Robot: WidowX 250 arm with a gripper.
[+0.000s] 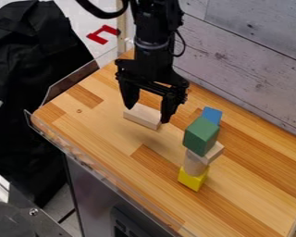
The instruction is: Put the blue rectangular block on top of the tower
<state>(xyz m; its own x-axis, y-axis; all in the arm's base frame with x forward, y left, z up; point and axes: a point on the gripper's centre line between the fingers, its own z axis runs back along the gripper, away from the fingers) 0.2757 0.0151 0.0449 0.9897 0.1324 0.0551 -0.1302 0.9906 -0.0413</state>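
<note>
Blue rectangular block (212,114), partly hidden behind the tower (194,162), on the tower's wall-facing side; it appears to rest on the wooden table (252,185). The green block (201,135) covers its lower part, so the direction of its long axis cannot be told.

Relation governing the coming move: the blue block lies to the view's right of the gripper (148,114), apart from it, at nearly the same level in the view. The gripper is released: its two fingers are spread and grasp nothing. With a single arm (151,32), no choice of nearer arm arises. The approach, as judged here, calls for a sideways traverse toward the plank wall (255,58) and then a descent behind the tower; a finger passing too close to the green block could topple the stack.

Counts: blue blocks, one. Tower pieces, four, listed from top to bottom: one green block; one natural-wood rectangular block (213,152); one wooden cylinder (194,165), upright; one yellow block (192,179), at the base. Loose natural-wood blocks, one (142,116), lying beneath the gripper in the view. Grippers, one. The placement is judged not yet done, since the green block forms the top; the step in hand is reaching the blue block.
</note>
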